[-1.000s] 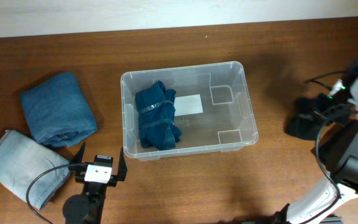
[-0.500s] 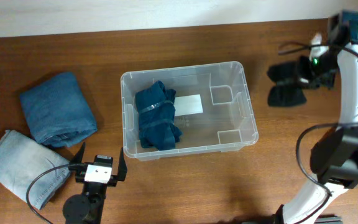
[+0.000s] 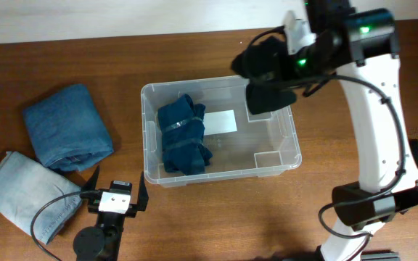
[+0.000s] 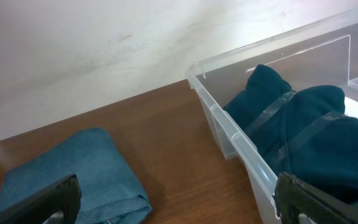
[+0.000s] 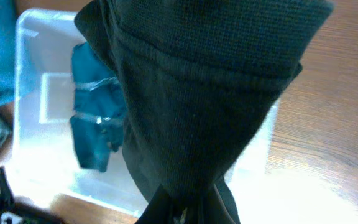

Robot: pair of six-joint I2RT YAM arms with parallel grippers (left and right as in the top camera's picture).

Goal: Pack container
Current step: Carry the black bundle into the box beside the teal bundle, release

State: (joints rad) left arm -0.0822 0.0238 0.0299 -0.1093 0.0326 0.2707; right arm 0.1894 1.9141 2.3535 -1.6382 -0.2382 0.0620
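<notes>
The clear container (image 3: 294, 145) stands mid-table with a dark teal garment (image 3: 183, 136) in its left half and a white label (image 3: 220, 121) on its bottom. My right gripper (image 3: 296, 54) is shut on a black garment (image 3: 265, 69) and holds it above the container's back right corner. In the right wrist view the black garment (image 5: 197, 99) hangs in front of the camera from the fingertips at the bottom edge, with the container (image 5: 30, 93) below. My left gripper (image 3: 115, 197) is open and empty, near the table's front edge by the container's front left corner (image 4: 241, 146).
A folded blue denim garment (image 3: 67, 127) lies at the left, also in the left wrist view (image 4: 67, 168). A folded light blue garment (image 3: 27, 192) lies in front of it, near the left gripper. The right arm's base (image 3: 372, 206) stands at the front right.
My right arm has swung from the table's right side leftward, carrying the black garment up over the container's back right corner. The left arm has not moved.
</notes>
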